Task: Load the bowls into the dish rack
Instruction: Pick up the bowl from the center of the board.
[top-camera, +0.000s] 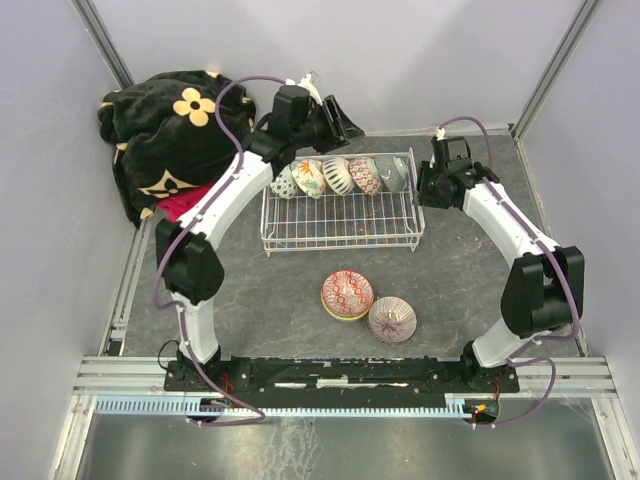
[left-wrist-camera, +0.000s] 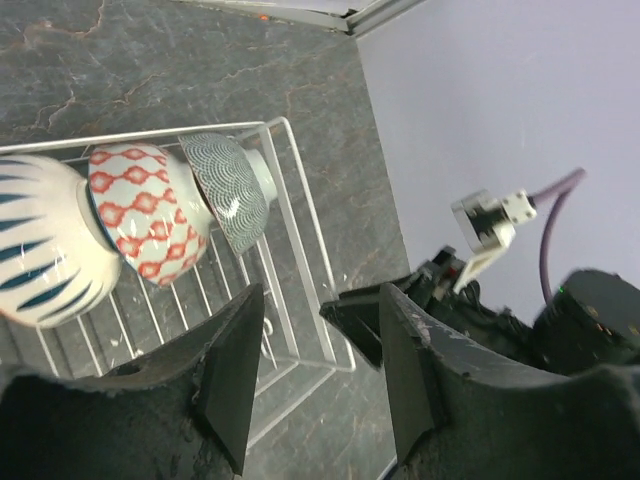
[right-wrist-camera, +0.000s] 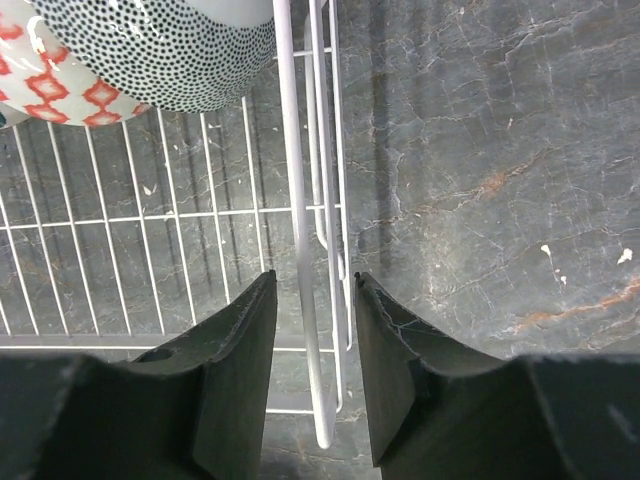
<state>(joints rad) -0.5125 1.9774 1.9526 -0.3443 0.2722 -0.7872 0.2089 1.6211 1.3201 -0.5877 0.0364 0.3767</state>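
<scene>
Ceramic bowls (top-camera: 337, 176) are stood on edge along the far side of the wire dish rack (top-camera: 340, 232). Two more (a red-patterned bowl (top-camera: 347, 294) and a purple-white bowl (top-camera: 392, 319)) are yet to be loaded from the tabletop (top-camera: 450, 290). Nothing is held by the half-open left gripper (left-wrist-camera: 322, 310) above the rack's end. The right gripper (right-wrist-camera: 315, 285), half-open too, is set astride the side wire (right-wrist-camera: 298, 150), which could be snagged and the rack dragged.
</scene>
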